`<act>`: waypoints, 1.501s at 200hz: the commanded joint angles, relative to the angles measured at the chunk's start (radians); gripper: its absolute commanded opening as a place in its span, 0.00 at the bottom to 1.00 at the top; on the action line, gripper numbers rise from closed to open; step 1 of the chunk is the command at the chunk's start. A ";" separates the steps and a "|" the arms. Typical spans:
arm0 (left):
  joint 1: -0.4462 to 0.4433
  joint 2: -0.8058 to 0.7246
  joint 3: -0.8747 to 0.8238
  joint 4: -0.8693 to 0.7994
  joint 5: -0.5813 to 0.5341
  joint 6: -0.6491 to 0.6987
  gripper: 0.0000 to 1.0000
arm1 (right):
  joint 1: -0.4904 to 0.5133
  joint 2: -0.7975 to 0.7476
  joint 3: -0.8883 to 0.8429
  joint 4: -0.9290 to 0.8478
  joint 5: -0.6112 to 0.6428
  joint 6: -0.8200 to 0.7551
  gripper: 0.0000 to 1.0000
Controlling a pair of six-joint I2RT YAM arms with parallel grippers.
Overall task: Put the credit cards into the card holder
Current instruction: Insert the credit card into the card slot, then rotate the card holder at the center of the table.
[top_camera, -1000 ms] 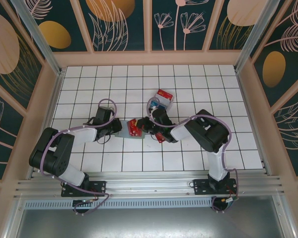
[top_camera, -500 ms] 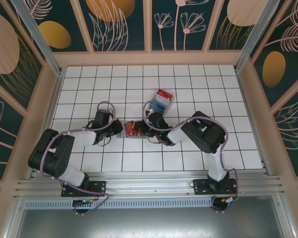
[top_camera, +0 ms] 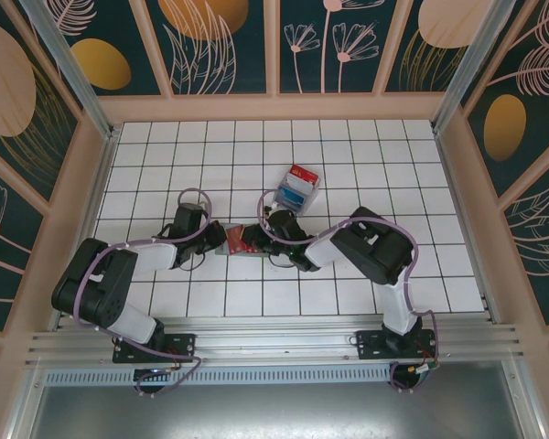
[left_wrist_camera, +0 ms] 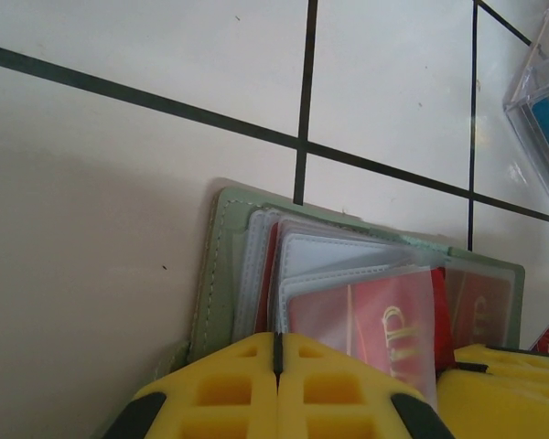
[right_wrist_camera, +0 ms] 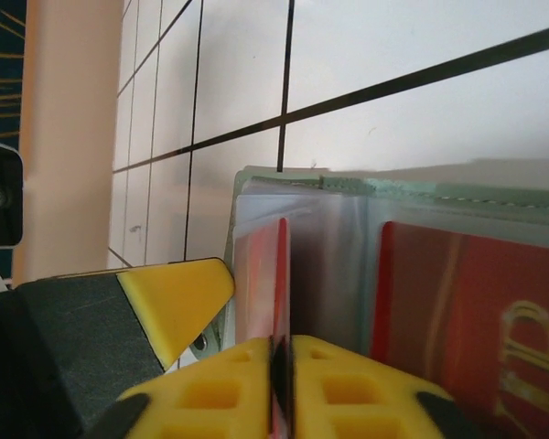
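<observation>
Nearest you, your left gripper has its yellow fingers pressed fully together at the near edge of the card holder, which lies open on the white tiled table between the two arms; you cannot tell whether any of it is pinched. Your right gripper, meeting it from the other side, has its jaws nearly together on a red card held edge-on, its upper end among the holder's clear sleeves. Farther back, just beyond that gripper, the clear tray holds more credit cards, red and blue.
</observation>
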State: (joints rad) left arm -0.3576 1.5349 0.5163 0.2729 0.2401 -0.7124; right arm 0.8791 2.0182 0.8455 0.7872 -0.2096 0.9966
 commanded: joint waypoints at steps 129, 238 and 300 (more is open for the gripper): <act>-0.032 -0.052 -0.103 -0.157 0.020 -0.086 0.02 | -0.063 -0.336 -0.113 -0.450 0.074 -0.259 0.36; -0.061 -0.278 -0.157 -0.215 0.032 -0.204 0.32 | -0.168 -0.143 0.075 -0.474 -0.008 -0.408 0.22; -0.053 -0.311 -0.081 -0.342 -0.066 -0.148 0.45 | -0.134 -0.284 0.124 -0.678 -0.004 -0.696 0.39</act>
State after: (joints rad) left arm -0.4156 1.2076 0.3870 0.0101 0.2234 -0.8928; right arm 0.6998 1.8252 0.9386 0.2146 -0.1841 0.4839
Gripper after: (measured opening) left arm 0.450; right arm 0.364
